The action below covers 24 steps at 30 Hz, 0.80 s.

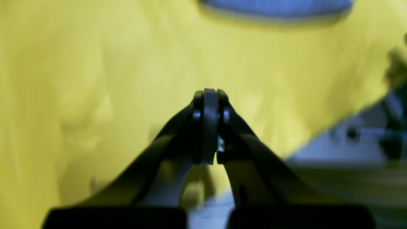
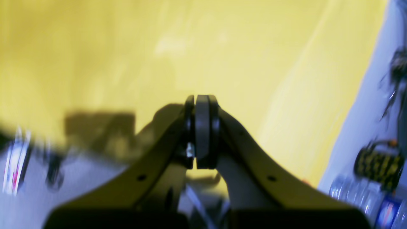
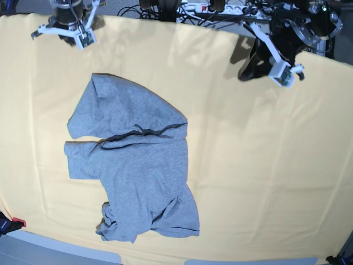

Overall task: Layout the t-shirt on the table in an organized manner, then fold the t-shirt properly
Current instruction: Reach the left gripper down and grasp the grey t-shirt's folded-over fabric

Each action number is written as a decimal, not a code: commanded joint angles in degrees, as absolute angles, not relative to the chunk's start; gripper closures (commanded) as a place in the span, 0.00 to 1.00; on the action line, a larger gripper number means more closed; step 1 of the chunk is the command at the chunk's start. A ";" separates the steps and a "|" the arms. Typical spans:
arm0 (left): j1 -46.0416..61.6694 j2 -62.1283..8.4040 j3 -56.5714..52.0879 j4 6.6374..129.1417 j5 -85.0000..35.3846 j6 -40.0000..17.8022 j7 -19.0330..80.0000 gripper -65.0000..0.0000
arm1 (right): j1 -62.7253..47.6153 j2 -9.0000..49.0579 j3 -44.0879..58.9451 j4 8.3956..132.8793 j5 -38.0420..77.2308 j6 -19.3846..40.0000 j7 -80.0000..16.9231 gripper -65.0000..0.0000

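The heather-grey t-shirt lies crumpled on the left half of the yellow table, its dark collar trim showing near the middle and its lower hem bunched toward the front edge. No lettering shows. My right gripper hovers at the far left corner, well behind the shirt. It is shut and empty in the right wrist view over bare table. My left gripper hangs at the far right, apart from the shirt, shut and empty over table cloth. A blurred grey-blue patch may be the shirt.
Cables and a power strip run behind the table's far edge. Plastic bottles and a yellow-black item sit on the floor beside the table. A small red object lies off the front left corner.
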State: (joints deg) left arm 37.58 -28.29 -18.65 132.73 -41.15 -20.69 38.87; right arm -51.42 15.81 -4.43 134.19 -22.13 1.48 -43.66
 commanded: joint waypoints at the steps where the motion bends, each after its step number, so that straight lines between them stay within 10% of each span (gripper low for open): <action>1: 36.47 -28.69 -18.61 133.67 -42.68 -21.04 36.67 1.00 | -51.13 16.08 -4.40 135.00 -22.98 1.04 -42.48 1.00; 24: -1.04 -28.36 28.47 108.01 -21.10 -26.22 26.87 1.00 | -50.00 16.01 -4.40 135.00 -22.76 -1.96 -40.97 1.00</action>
State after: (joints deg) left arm -0.27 -28.16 28.88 107.04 -20.38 -26.06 28.27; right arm -49.52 15.73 -4.51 134.19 -22.13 -1.32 -41.76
